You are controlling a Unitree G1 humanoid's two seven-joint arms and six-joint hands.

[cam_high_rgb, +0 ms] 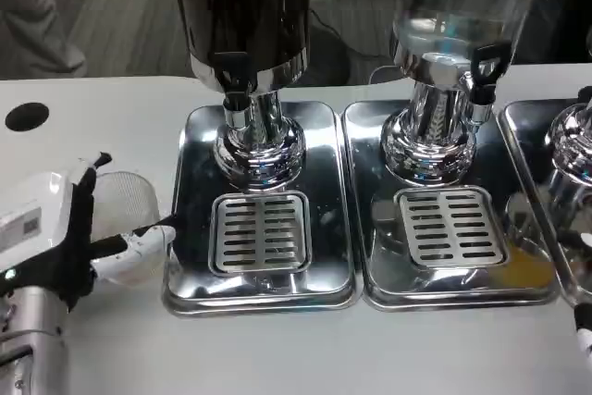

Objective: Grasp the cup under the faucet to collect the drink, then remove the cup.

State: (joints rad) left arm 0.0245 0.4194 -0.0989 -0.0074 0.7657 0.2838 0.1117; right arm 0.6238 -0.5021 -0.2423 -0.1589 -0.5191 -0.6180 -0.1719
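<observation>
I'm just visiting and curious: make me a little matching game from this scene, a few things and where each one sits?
Things:
1. clear cup
2. dark dispenser
3. clear dispenser
4. black hole

Places:
A. above the right-hand slotted grate
B. in the table's far left
C. on the table left of the trays, left hand around it
D. above the left-hand slotted grate

Pairs: 1-C, 2-D, 3-A, 4-B

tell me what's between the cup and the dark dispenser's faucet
In the head view, only bare steel tray and its slotted grate lie between the cup, not yet held by the left hand, and the faucet.
</observation>
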